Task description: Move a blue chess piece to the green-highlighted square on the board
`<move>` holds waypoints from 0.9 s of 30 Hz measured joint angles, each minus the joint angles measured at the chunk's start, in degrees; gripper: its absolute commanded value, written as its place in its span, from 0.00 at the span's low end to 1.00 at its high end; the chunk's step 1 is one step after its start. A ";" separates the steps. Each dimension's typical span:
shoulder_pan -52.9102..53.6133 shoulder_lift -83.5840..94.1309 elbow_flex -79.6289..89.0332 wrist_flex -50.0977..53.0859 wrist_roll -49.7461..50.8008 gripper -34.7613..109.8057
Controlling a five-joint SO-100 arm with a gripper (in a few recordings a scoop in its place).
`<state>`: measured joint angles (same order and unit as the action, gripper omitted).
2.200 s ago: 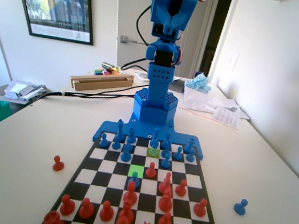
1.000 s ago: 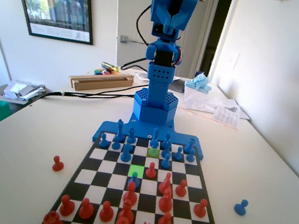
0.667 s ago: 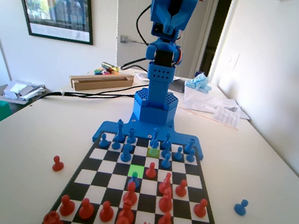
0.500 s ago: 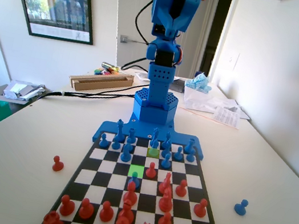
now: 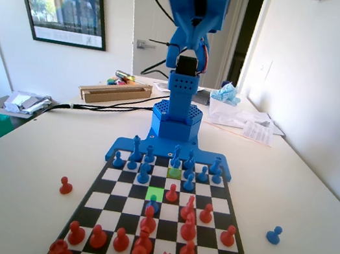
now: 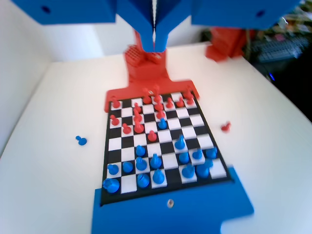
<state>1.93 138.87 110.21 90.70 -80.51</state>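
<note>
In the fixed view the blue arm stands raised at the far end of the board [image 5: 121, 188], its gripper [image 6: 154, 45] high above the pieces; in the wrist view the two jaws hang from the top edge pressed together with only a hairline seam between them, nothing between them. The green-highlighted square [image 5: 155, 193] lies in the third rank from the arm, bare of any piece; one duller olive-green square [image 5: 174, 172] sits a rank nearer the arm. The blue chess piece [image 5: 154, 204], a pawn, stands on the square just in front of the bright green one, towards the camera, alone among the red pieces, with a red pawn [image 5: 172, 193] on the square just right of the green one. About eleven blue pieces crowd the two ranks nearest the arm, though some overlap and the count is uncertain; the red pieces fill the near half, too bunched to count surely. Two pieces stand off the board on the table [image 5: 28, 181]: one stray red pawn [image 5: 66, 185] to the left, one stray blue pawn [image 5: 274, 235] to the right; both well apart from the board's edges, with bare table on both sides.
</note>
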 measured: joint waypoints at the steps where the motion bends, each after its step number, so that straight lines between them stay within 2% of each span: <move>1: 0.18 -2.20 -0.62 0.00 1.23 0.25; 7: 0.70 -15.03 -1.23 -1.58 6.94 0.25; 14: 0.53 -24.26 1.76 -8.53 11.69 0.25; 27: -2.11 -26.37 16.52 -21.80 9.84 0.30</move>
<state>-0.18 112.50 126.74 68.91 -70.66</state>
